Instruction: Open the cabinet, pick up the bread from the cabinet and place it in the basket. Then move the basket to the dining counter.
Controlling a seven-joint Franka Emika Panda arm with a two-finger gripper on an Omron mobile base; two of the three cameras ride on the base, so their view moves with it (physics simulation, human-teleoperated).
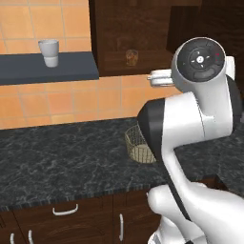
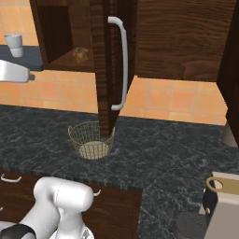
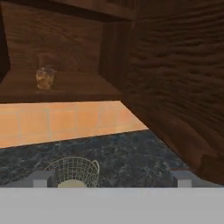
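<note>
The dark wood cabinet [image 1: 125, 33] is open, its door [image 2: 104, 70] swung out edge-on with the silver bar handle [image 2: 123, 60] facing right. The bread [image 1: 132, 57] [image 2: 80, 54] [image 3: 45, 78], a small brown lump, lies on the cabinet's lower shelf. Below it the wire basket [image 1: 137, 145] [image 2: 92, 140] [image 3: 74, 170] stands on the black counter. My gripper [image 3: 111, 179] is open, level with the shelf's front and well short of the bread, with nothing between its fingers. In the hand view the door [image 3: 175, 87] runs along the right. The dining counter is out of view.
A white cup [image 1: 49, 52] [image 2: 15, 44] stands on a dark wall shelf [image 1: 47, 67] left of the cabinet. The black speckled counter [image 1: 57, 157] has drawers [image 1: 64, 209] below. A tan-and-black appliance [image 2: 223, 205] sits at the counter's right front.
</note>
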